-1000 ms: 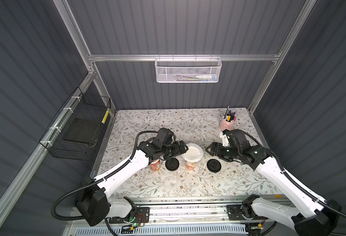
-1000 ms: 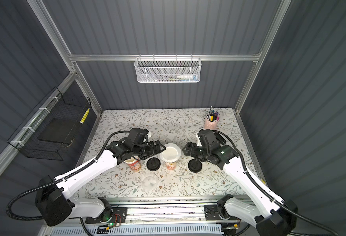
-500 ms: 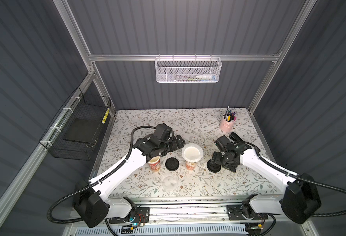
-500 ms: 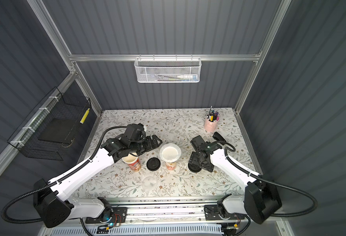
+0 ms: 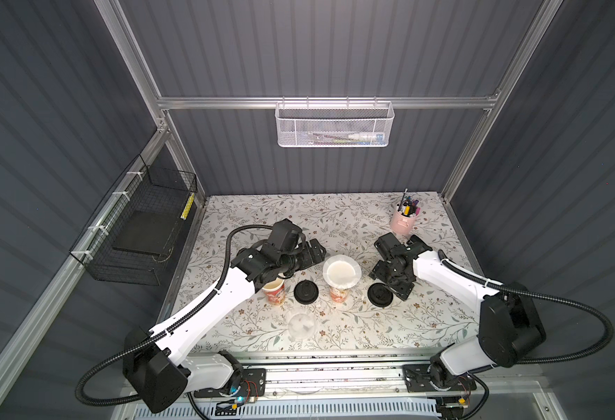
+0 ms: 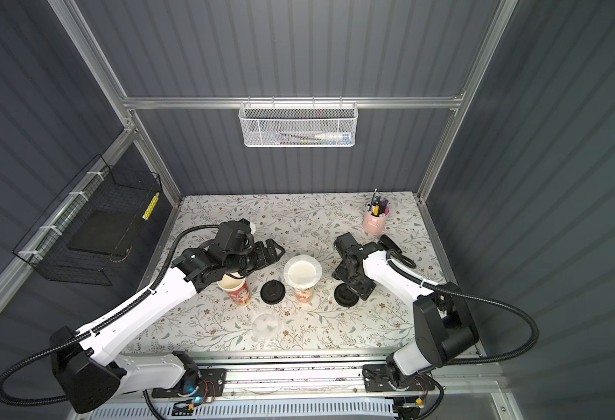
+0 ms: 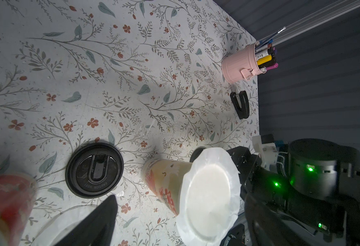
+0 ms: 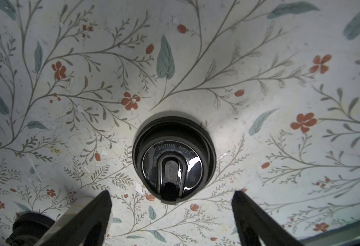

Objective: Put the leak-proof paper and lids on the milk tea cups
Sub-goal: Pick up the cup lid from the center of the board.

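White paper is on one cup, so we're halfway, I'd say. The covered cup (image 5: 338, 296) wears its sheet (image 5: 341, 272) draped over the rim, edges ruffling out all round, and it looks seated in both top views. The bare cup (image 5: 275, 294) stands open-mouthed, nothing on it. And the spare sheet (image 5: 300, 324)? Flat on the table (image 5: 426, 327), alone, on the robot's side of both cups.

Now the left claw (image 6: 276, 251): jaws spread wide, nothing in them, hovering beyond the bare cup on the far side. The spare sheet is well apart from it, back toward that arm's own base, across the row of cups. The covered cup is near, off toward the right arm.

Right claw (image 8: 171, 192): wide open too, empty, pointing down over a black lid (image 8: 173, 159). The lid lies just ahead of its fingertips, untouched as far as I can tell. The covered cup is just beside that claw, on the left arm's side.

What's left, by my reckoning: lift the spare sheet and lay it over the bare cup.
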